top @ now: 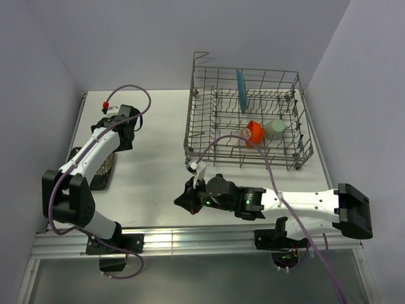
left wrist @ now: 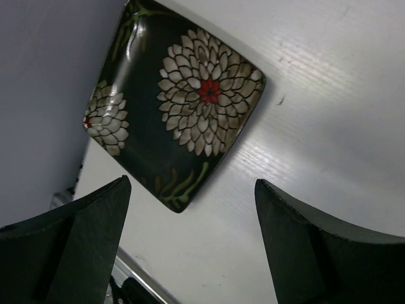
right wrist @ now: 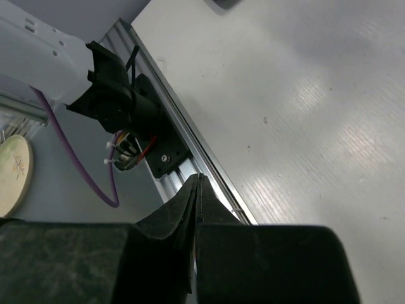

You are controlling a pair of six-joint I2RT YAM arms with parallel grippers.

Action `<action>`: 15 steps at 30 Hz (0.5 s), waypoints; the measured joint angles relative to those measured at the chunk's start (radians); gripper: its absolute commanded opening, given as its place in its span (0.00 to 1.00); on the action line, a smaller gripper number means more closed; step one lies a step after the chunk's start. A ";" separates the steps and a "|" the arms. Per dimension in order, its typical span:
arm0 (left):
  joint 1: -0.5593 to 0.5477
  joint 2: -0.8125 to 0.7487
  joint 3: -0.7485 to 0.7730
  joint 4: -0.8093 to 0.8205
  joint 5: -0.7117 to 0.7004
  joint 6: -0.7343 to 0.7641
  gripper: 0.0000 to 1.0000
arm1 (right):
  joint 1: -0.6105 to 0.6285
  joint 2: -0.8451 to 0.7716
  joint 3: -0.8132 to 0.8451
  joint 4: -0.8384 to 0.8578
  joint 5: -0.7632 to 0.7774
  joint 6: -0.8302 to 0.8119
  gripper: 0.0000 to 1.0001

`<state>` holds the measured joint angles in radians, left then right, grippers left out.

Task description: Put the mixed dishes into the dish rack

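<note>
Left gripper (left wrist: pixel 191 185) stands wide, empty, facing the black square plate (left wrist: pixel 177 107) at the table's (top: pixel 158 126) left edge; right gripper (right wrist: pixel 197 182) is pinched closed, empty, by the near edge.

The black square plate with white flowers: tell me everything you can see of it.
The black square plate looks glossy, like glazed ceramic, with rounded corners, white chrysanthemum-like flowers with red centres and green stems. It lies flat on the white table at its left edge. The left gripper hangs open above it, not touching.
</note>
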<state>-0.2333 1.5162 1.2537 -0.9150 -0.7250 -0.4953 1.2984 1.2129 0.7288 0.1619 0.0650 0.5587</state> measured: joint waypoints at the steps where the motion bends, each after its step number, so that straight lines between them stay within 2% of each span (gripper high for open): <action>1: -0.006 0.005 -0.019 0.001 -0.020 0.012 0.86 | 0.002 -0.028 -0.021 0.001 0.003 -0.001 0.00; 6: -0.020 0.074 -0.051 0.000 -0.103 0.016 0.86 | 0.003 -0.130 -0.089 -0.012 0.004 -0.002 0.00; 15: -0.030 0.222 -0.125 0.048 -0.113 0.013 0.86 | 0.028 -0.304 -0.175 -0.029 0.031 -0.002 0.00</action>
<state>-0.2634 1.7378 1.1290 -0.8673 -0.8375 -0.4828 1.3266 0.9092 0.5533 0.1329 0.0959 0.5564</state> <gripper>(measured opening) 0.858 0.004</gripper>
